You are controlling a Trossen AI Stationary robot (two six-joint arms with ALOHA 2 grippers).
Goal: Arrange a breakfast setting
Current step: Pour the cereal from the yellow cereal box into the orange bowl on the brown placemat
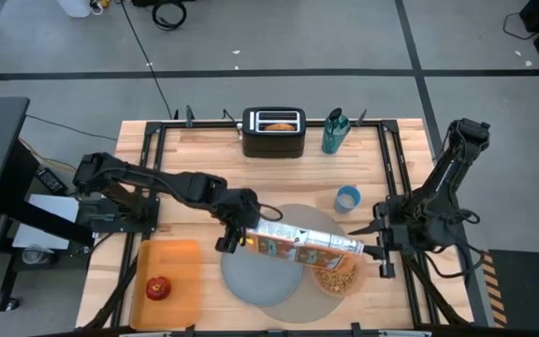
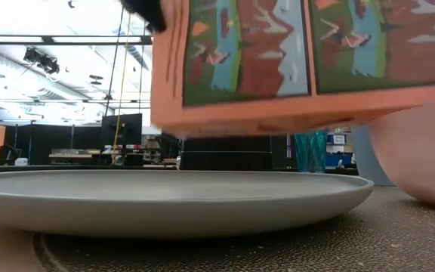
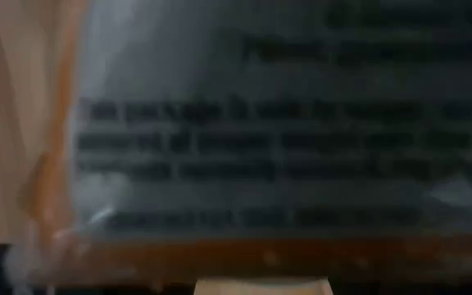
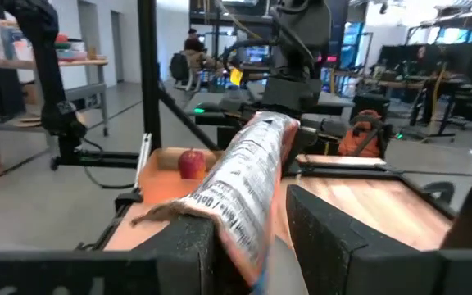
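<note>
Bowl: we found the translucent pink bowl (image 1: 337,278) at the near right edge of the round grey mat (image 1: 298,213), smooth-walled, with tan cereal (image 1: 335,276) heaped inside.
Plate: the grey-blue plate (image 1: 255,276) lay just beside the bowl on the mat, matte and shallow, with nothing on it.
Apple: the red apple (image 1: 158,287) sat glossy on the flat orange tray (image 1: 181,257), well to the left.
Package: the long printed cereal package (image 1: 302,243) hung above plate and bowl, its crinkled mouth over the bowl.
Left end effector (image 1: 235,239): closed on the package's raised end.
Right end effector (image 1: 379,245): open around the mouth end, fingers (image 4: 334,246) either side of the film.
Doing it well: we judged the pour needed a gentle tilt, the mouth centred over the bowl, and a firm pinch, since the film looked slippery.
Cup: the small blue cup (image 1: 347,197) stood beyond the bowl.
Far edge: the black toaster (image 1: 272,136) held the bagel (image 1: 278,122), a teal bottle (image 1: 334,133) beside it on the wooden surface (image 1: 204,150).
</note>
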